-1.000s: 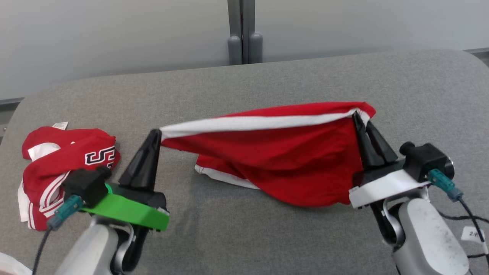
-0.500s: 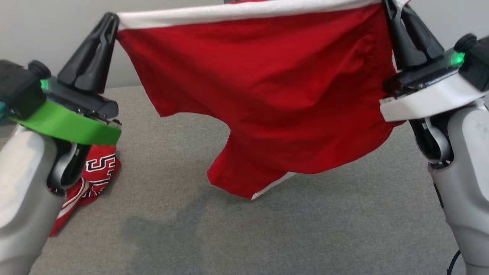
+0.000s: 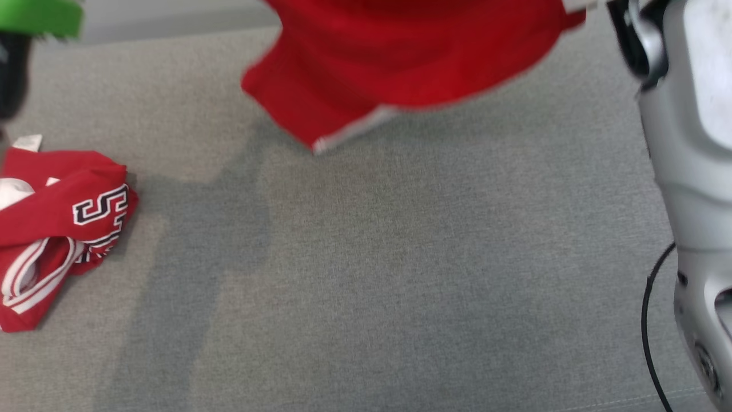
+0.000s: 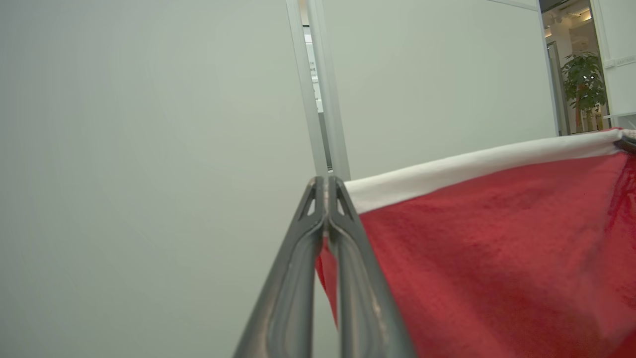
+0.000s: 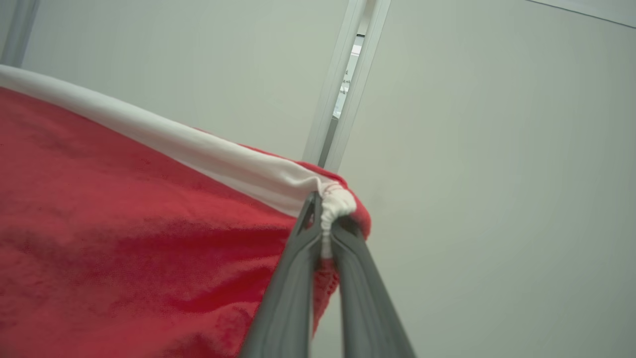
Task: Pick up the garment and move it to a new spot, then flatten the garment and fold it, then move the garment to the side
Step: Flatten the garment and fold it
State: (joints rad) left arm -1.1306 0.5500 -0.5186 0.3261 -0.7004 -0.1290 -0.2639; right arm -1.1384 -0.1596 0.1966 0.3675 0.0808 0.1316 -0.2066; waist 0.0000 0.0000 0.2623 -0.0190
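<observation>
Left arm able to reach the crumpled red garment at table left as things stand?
Probably not: the left hand is shut on the white band of the hanging garment, raised above the table. The crumpled red garment lies uncovered, but the hand must let go first.

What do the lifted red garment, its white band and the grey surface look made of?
Red garment: soft matte knit, likely cotton jersey; fuzzy nap, loose drape. White band: similar knit, perhaps elastic; it puckers where pinched. Grey surface: matte woven upholstery-like fabric; heathered weave.
</observation>
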